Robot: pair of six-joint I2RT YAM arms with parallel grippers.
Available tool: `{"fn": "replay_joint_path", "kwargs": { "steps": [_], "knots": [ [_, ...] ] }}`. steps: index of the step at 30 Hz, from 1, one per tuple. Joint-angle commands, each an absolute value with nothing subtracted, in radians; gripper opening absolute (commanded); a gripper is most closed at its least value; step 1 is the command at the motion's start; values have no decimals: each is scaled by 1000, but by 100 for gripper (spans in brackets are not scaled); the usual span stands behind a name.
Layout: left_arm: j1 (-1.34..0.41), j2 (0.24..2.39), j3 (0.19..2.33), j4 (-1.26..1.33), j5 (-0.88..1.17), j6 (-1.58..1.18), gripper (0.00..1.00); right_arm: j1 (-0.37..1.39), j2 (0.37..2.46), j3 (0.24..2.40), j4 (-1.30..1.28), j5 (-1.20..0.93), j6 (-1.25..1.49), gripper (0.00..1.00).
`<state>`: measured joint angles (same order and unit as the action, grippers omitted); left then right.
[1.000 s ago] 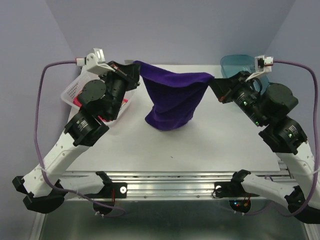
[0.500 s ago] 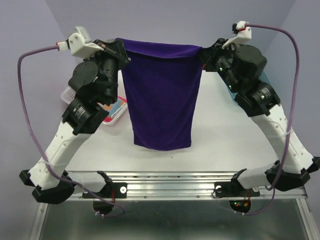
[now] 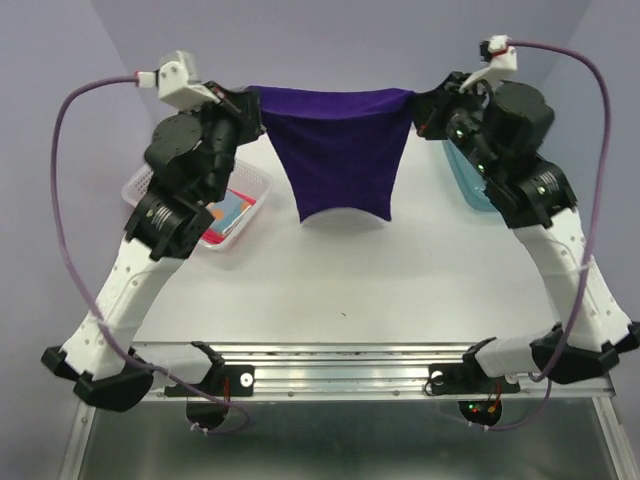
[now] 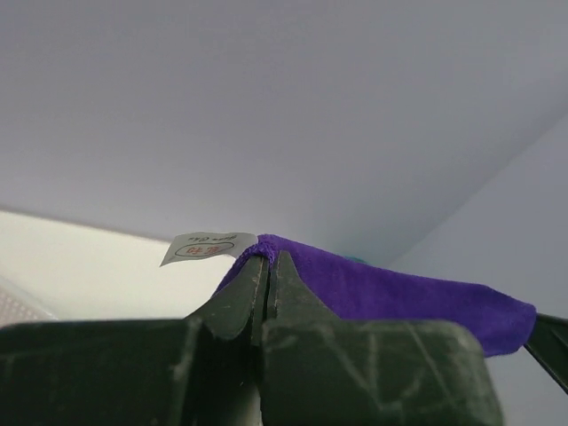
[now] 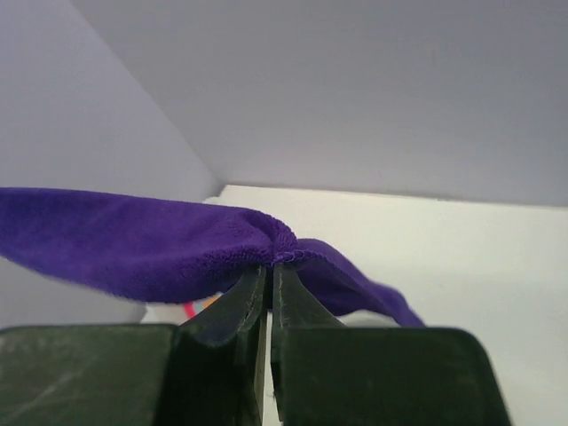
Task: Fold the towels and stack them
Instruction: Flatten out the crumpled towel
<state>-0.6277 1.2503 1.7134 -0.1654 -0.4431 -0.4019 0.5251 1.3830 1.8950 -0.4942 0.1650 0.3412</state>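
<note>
While a dark purple soft cloth towel (image 3: 342, 150) hangs pinched by its top corners between the left gripper (image 3: 252, 103) and the right gripper (image 3: 417, 104), its upper edge should be held taut and level when lowered.

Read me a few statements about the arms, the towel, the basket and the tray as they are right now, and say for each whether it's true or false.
1. The purple towel hangs spread between the left gripper and the right gripper. True.
2. The left gripper is open and empty. False: it is shut on a top corner of the towel.
3. The towel held up is orange with dots. False: it is plain dark purple.
4. The white basket stands on the left arm's side. True.
5. The teal tray stands right beside the basket. False: it is across the table, by the right arm.
</note>
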Motion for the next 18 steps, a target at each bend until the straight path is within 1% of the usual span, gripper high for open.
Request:
{"fn": "replay_joint_path", "kwargs": {
  "steps": [1,2,6,9,14,17,18],
  "knots": [
    [-632,1066,1639,-74,-287,-459,0,529,1208,1820,-442,-32,405,1],
    [-635,1046,1591,-69,-267,-471,0,529,1184,1789,-440,-81,417,1],
    [-643,957,1510,-55,-125,-512,0,529,1039,1674,-431,-168,465,1],
    [-661,911,1491,-57,-14,-538,0,529,970,1623,-420,-238,495,1],
    [-686,876,1522,-60,80,-558,0,529,948,1680,-452,-334,525,1],
    [-693,885,1539,-60,97,-557,0,529,943,1698,-451,-336,534,1],
    [-693,888,1546,-63,94,-554,0,529,940,1697,-446,-307,534,1]
  ]
}}
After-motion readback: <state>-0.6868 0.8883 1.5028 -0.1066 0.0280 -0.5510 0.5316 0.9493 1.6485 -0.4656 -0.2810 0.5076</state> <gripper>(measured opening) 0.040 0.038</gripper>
